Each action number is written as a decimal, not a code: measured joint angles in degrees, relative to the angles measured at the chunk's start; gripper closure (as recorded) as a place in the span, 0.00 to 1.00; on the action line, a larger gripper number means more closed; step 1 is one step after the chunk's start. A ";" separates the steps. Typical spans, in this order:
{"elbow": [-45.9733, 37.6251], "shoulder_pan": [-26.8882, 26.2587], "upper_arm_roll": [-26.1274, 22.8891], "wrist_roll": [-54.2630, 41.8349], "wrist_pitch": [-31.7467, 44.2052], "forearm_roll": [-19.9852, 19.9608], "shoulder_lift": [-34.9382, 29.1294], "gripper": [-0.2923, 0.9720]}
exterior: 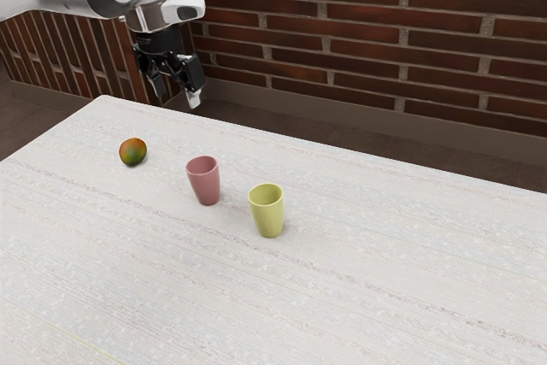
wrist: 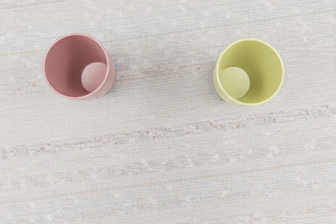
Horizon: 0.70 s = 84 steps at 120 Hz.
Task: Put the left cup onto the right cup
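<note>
A pink cup (exterior: 203, 179) stands upright on the white table (exterior: 359, 279), toward the exterior view's left. A yellow-green cup (exterior: 267, 209) stands upright a short way to its right and nearer the front. My gripper (exterior: 177, 90) hangs open high above the table's far edge, well above and behind the pink cup, holding nothing. From above, the wrist view looks into both cups: the pink cup (wrist: 79, 66) and the yellow-green cup (wrist: 249, 71) stand apart, both empty.
A round red-green fruit (exterior: 132, 151) lies on the table to the left of the pink cup. A brick wall (exterior: 385, 23) runs behind the table. Bare tabletop stretches to the front and right of the cups.
</note>
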<state>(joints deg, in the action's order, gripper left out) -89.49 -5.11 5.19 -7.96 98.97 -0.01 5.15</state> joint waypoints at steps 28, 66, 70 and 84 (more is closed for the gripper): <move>-0.01 0.00 0.00 -0.29 0.29 -0.02 0.25 0.23; 8.12 0.36 0.37 -0.69 1.22 -0.07 10.34 0.23; 9.74 0.48 0.48 -0.76 1.29 -0.06 12.41 0.23; 13.75 1.39 0.62 -1.00 1.78 -0.60 19.22 0.23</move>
<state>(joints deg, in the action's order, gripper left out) -75.74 -3.72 5.80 -8.96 100.75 -0.61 24.37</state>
